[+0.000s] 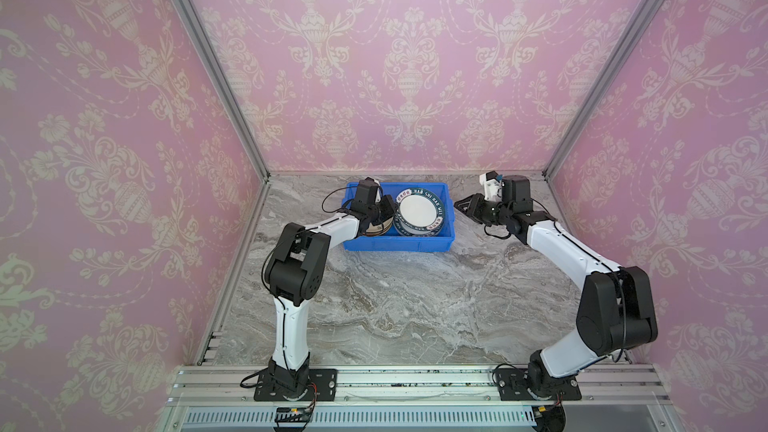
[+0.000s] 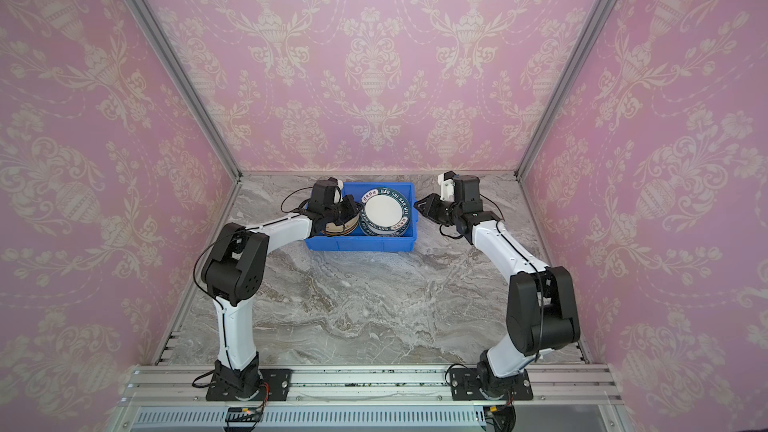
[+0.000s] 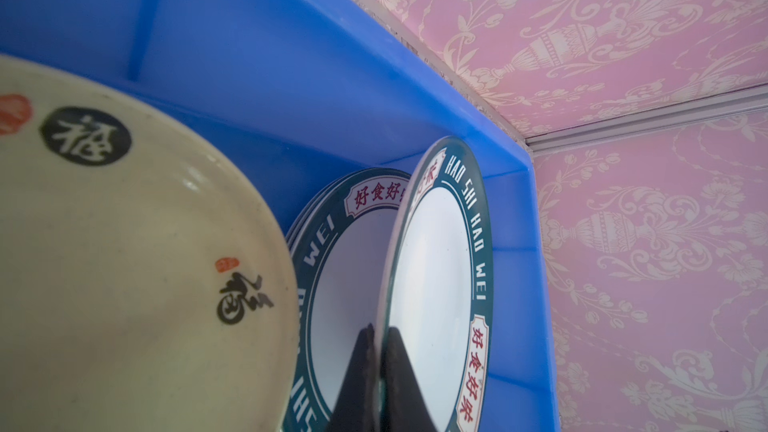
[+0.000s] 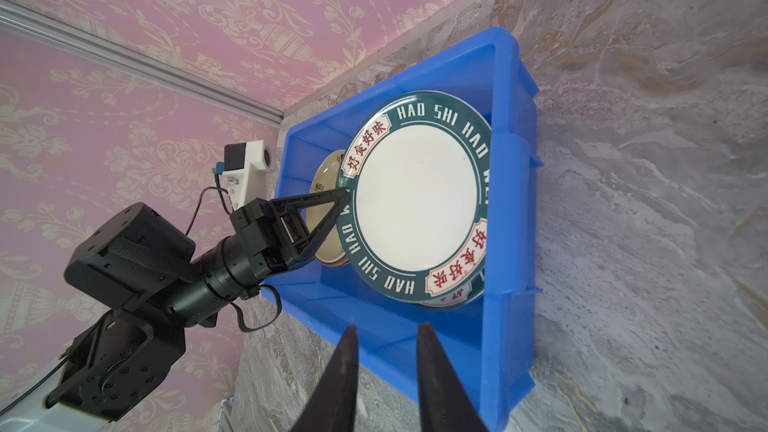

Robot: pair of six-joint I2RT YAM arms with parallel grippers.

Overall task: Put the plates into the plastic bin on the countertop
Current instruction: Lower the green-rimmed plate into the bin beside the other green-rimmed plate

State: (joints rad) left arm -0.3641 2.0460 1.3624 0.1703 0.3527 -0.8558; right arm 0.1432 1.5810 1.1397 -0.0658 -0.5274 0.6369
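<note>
The white plate (image 1: pixel 417 211), near the middle of a top view, has a dark green rim with white letters: "HAO SHI HAO WEI". 2 white tags on that rim hold red Chinese signs, 好食好味. The plate under it (image 3: pixel 340 268) shows "WEI" and 好食好. The cream plate (image 3: pixel 124 263) has a black round mark with 1 pale sign that looks like 福. It also has small red stamps and a black brush sign, too swirly to read.

Dark-rimmed lettered plate (image 4: pixel 415 201) tilts over stacked plates (image 3: pixel 345 268) inside blue bin (image 1: pixel 399 243).
</note>
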